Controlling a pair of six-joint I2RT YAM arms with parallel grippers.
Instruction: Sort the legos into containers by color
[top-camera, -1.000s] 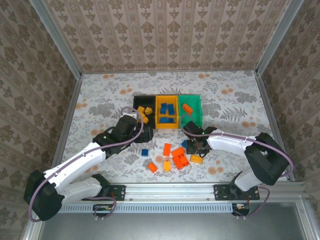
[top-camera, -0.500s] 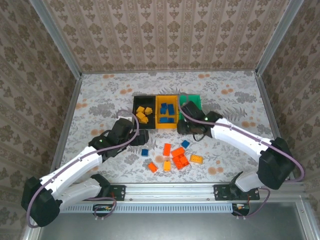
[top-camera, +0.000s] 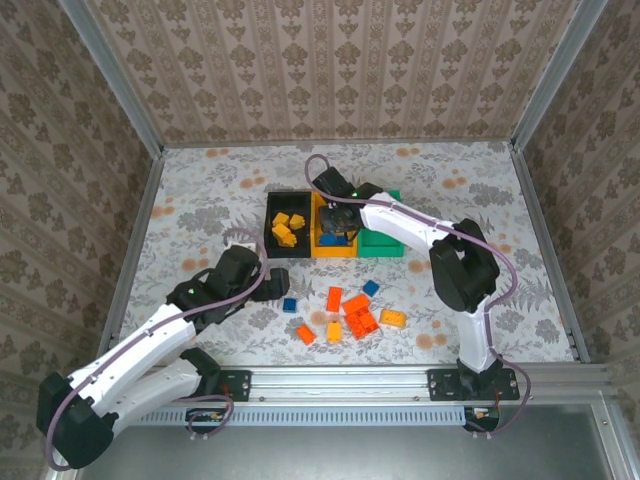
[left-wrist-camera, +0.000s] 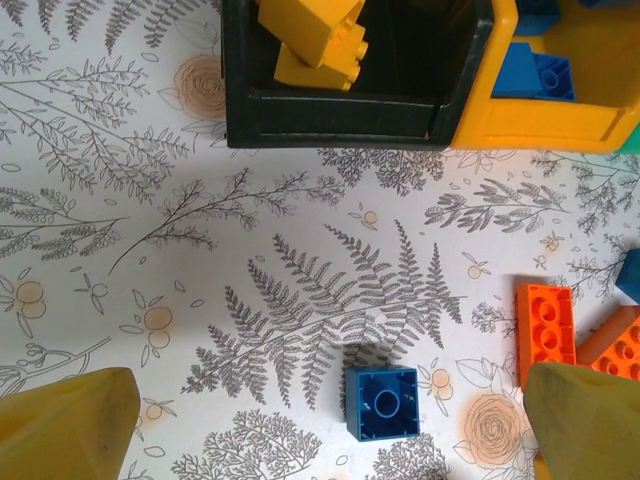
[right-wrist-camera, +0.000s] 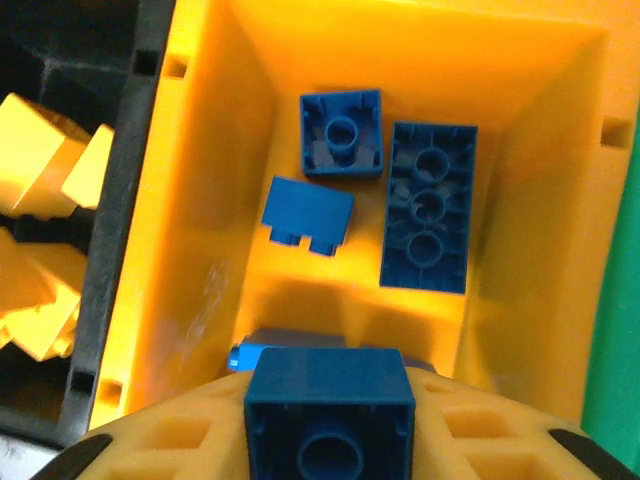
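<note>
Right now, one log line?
left gripper: open near loose brick | right gripper: shut on blue brick above yellow bin | orange bricks: on table

The yellow-orange bin (right-wrist-camera: 510, 200) was smooth moulded plastic with a soft sheen on its inner walls. Above it, the blue brick (right-wrist-camera: 330, 405) in my right gripper (right-wrist-camera: 330, 440) looked like hard, glossy plastic. Left of that bin, the black bin (left-wrist-camera: 340, 105) was duller plastic. In front of it, the table cover (left-wrist-camera: 300, 250) was matt and fern-printed. The fingers (left-wrist-camera: 70, 425) of my left gripper (left-wrist-camera: 330, 425) looked matt and faintly grainy.
</note>
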